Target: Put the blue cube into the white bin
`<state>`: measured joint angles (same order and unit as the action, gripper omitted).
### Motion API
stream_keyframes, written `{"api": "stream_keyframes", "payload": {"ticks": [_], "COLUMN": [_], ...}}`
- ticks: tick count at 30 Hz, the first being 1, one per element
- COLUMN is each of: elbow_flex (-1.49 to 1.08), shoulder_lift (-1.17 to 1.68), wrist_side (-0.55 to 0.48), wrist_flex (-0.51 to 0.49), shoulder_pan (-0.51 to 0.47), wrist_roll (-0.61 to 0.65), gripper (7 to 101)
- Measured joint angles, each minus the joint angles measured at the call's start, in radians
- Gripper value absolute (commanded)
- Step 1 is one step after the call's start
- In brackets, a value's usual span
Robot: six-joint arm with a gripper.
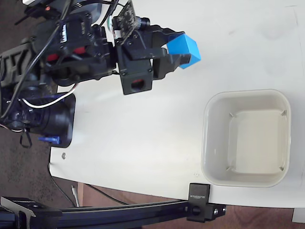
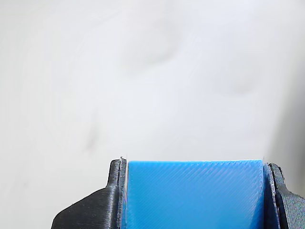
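The blue cube (image 1: 184, 50) is clamped between the black fingers of my gripper (image 1: 178, 47), which is shut on it at the upper middle of the fixed view, above the white table. In the wrist view the blue cube (image 2: 193, 193) fills the bottom of the picture between the two fingers (image 2: 114, 191), with only bare table behind it. The white bin (image 1: 247, 137) sits on the table at the lower right of the fixed view, holding nothing, well apart from the cube.
The arm's black body and cables (image 1: 62, 52) occupy the upper left of the fixed view. A black clamp and rail (image 1: 202, 202) run along the table's lower edge (image 1: 143, 193). Dark floor lies beyond the left edge.
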<state>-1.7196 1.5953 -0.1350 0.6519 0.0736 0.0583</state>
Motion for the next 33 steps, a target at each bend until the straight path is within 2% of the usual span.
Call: {"api": "stream_keyframes", "payload": {"ticks": [2, 5, 10, 16, 18, 19, 20, 22, 30, 33], "elbow_flex": [0.11, 0.249, 0.27, 0.27, 0.276, 0.288, 0.302, 0.322, 0.284, 0.199], "shoulder_lift": [0.0, -0.034, -0.141, -0.262, -0.308, -0.333, -0.351, -0.371, -0.331, -0.23], "wrist_side": [0.006, 0.0, -0.031, -0.083, -0.101, -0.107, -0.117, -0.12, -0.109, -0.077], "wrist_flex": [0.071, 0.087, -0.061, -0.244, -0.281, -0.293, -0.299, -0.305, -0.295, -0.25], "shoulder_pan": [-0.052, -0.135, -0.247, -0.284, -0.295, -0.302, -0.308, -0.314, -0.308, -0.29], "wrist_roll": [0.009, 0.003, -0.032, -0.074, -0.083, -0.087, -0.089, -0.089, -0.064, -0.041], "gripper": [40.9, 41.9, 42.5, 43.5, 48.7, 57.0, 74.7, 100.0, 100.3, 100.3]}}
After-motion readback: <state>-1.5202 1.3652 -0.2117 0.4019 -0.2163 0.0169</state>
